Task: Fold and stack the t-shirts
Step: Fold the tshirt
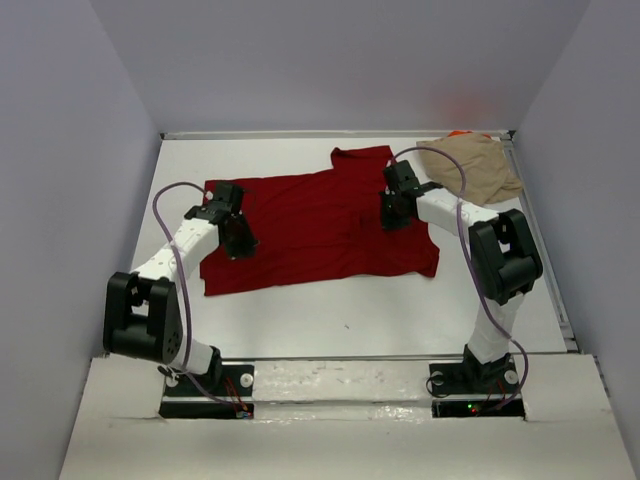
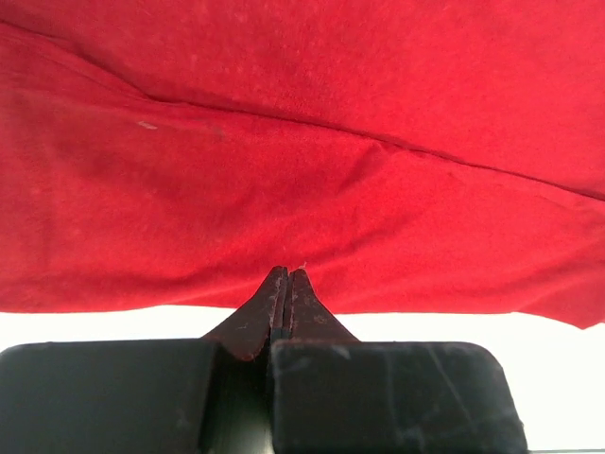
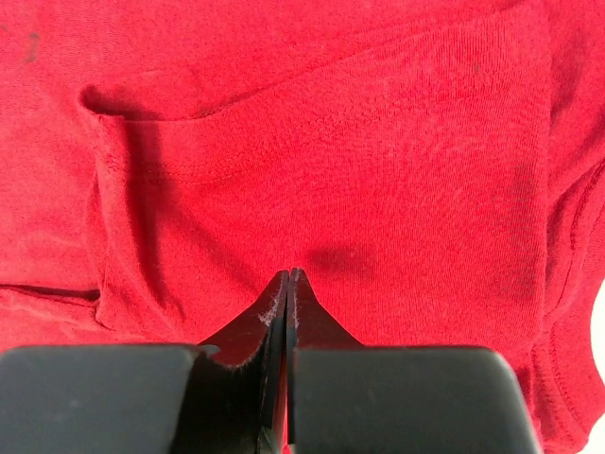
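The dark red t-shirt lies spread flat in the middle of the table. Its long axis runs left to right, slanting slightly toward the far right. One sleeve sticks out toward the far edge, and the left end finishes in a straight edge. The cloth is plain and matte, with shallow diagonal creases across it. In the right wrist view a doubled layer with a stitched edge lies on top.

The left gripper stands over the shirt's left part. Its fingers are pressed together with the tips above the cloth, a little in from the near hem. I cannot tell whether any fabric is caught between them. The right gripper is down on the shirt's right part, just near of the sleeve. Its fingers are closed too, and the red cloth lies flat under the tips.

A crumpled tan t-shirt sits well apart in the far right corner. A sliver of orange fabric shows at its far edge.
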